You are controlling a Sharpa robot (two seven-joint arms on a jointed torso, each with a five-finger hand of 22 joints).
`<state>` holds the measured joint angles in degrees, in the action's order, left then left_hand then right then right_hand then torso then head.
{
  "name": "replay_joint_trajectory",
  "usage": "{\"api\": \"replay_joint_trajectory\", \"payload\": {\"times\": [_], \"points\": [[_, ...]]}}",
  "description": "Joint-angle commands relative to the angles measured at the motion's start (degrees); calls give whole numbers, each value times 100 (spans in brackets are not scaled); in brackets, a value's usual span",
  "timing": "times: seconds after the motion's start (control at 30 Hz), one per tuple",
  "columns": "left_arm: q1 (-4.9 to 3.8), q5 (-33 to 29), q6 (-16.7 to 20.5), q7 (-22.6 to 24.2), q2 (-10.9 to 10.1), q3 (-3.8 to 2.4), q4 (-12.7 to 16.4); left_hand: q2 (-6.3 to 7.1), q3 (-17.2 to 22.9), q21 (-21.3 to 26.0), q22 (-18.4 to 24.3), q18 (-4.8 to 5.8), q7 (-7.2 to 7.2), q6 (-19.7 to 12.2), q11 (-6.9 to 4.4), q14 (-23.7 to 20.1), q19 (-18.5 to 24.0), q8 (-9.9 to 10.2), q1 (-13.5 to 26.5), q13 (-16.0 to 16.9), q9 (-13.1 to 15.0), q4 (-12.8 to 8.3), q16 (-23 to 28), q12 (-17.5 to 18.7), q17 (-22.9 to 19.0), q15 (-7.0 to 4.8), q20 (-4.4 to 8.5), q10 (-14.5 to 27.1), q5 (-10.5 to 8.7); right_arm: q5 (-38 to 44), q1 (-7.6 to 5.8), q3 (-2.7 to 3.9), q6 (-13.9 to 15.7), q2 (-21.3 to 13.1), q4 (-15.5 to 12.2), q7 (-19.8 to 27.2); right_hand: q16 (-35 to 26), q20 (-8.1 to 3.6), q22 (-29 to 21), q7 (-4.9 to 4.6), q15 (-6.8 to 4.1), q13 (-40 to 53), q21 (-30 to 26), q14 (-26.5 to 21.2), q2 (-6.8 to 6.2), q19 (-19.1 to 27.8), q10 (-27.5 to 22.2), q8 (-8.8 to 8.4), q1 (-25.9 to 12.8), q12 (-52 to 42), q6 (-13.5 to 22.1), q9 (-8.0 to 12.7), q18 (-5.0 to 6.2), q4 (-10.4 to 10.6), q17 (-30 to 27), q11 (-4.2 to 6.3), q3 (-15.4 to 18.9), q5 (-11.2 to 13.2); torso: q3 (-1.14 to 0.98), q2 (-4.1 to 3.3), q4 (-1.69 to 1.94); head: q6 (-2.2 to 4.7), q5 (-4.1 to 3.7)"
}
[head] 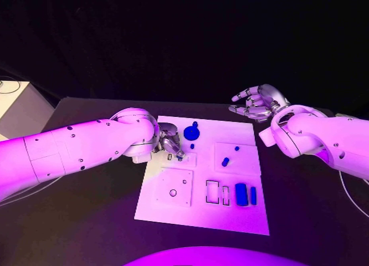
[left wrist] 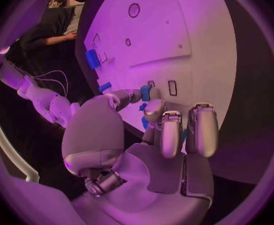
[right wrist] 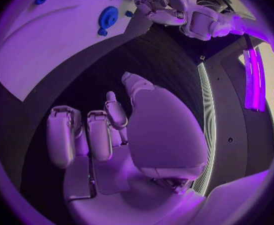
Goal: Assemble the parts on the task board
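Observation:
The white task board (head: 202,213) lies in the middle of the table. My left hand (head: 170,145) reaches over its far left part and pinches a small blue part (left wrist: 146,92) between thumb and finger, just above two small slots (left wrist: 172,87). A round blue part (head: 191,132) stands at the board's far edge, also seen in the right wrist view (right wrist: 108,16). A small blue piece (head: 225,162) sits on the right middle, and two blue bars (head: 241,194) lie near the front right. My right hand (head: 256,103) hovers beyond the board's far right corner, fingers loosely bent, holding nothing.
A raised white plate (head: 175,188) with a round hole sits on the board's near left. Rectangular outlined slots (head: 213,191) lie beside the blue bars. A white box (head: 13,105) stands at the table's far left edge.

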<state>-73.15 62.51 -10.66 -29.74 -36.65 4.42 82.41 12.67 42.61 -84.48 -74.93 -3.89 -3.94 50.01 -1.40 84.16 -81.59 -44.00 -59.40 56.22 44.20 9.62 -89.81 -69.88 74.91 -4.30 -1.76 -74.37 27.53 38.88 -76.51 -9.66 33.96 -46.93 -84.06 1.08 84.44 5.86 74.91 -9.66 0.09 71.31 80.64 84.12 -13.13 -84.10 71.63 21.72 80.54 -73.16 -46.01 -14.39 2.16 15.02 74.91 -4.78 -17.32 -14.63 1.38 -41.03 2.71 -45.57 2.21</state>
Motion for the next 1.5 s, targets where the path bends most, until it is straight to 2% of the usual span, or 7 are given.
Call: {"api": "replay_joint_trajectory", "payload": {"times": [0.03,0.5,0.83,1.13,1.3,1.5], "points": [[0,114,-238,-11,17,4,-1,-58,1194,-22,-177,82,132,167,-21,584,-36,-37,-6,-5,9,-1227,-19,32,1509,-41,1,-30,26,40,4,0,-54,0,-5,33,13,32,949,1,24,2,-15,296,-48,-189,-23,30,24,-16,58,-8,7,-40,497,-1,4,-13,1,1,2,-16,1],[5,128,-258,-16,26,18,-24,-67,1196,-18,-170,80,134,168,-24,584,-31,-35,-5,-30,15,-1229,-19,49,1509,-45,3,-21,24,47,7,0,-78,7,-1,28,8,31,947,1,23,5,-21,294,-28,-188,-13,47,13,-26,51,-12,8,-32,491,-1,6,-12,-4,-3,-4,-44,12],[10,109,-254,-17,46,26,-56,-73,1196,-15,-163,79,135,166,-25,584,-27,-33,-2,-57,19,-1227,-19,68,1509,-46,5,-9,18,47,9,0,-78,10,-1,26,8,31,948,2,23,4,-20,295,-27,-188,-13,48,10,-26,50,-12,8,-30,492,-1,7,-12,-4,-4,4,-67,11],[10,-60,-266,-18,41,28,-91,-89,1205,-17,-169,80,138,166,-27,584,-31,-30,-5,-41,25,-1229,-19,60,1509,-48,6,-18,18,47,11,0,-79,9,6,24,8,31,948,2,23,4,-20,295,-27,-188,-13,48,10,-26,50,-12,8,-30,492,-1,7,-12,-4,-3,0,-65,25],[10,-176,-250,-21,26,22,-82,-101,1215,-18,-171,80,140,168,-30,584,-31,-29,-11,-33,29,-1233,-19,57,1509,-50,8,-23,21,47,17,0,-80,11,9,24,8,30,944,3,23,0,-27,295,-23,-186,-14,56,-1,-26,48,-14,9,-24,494,-1,12,-14,-3,-2,0,-56,28],[6,-248,-246,-23,-32,-17,-41,-106,1221,-18,-171,80,141,169,-31,584,-31,-28,-14,-34,32,-1239,-19,58,1509,-52,10,-23,22,47,23,0,-80,12,15,22,8,30,944,3,23,0,-27,295,-23,-186,-14,56,-1,-26,48,-14,9,-24,494,-1,12,-14,-7,3,2,-64,25]]}}
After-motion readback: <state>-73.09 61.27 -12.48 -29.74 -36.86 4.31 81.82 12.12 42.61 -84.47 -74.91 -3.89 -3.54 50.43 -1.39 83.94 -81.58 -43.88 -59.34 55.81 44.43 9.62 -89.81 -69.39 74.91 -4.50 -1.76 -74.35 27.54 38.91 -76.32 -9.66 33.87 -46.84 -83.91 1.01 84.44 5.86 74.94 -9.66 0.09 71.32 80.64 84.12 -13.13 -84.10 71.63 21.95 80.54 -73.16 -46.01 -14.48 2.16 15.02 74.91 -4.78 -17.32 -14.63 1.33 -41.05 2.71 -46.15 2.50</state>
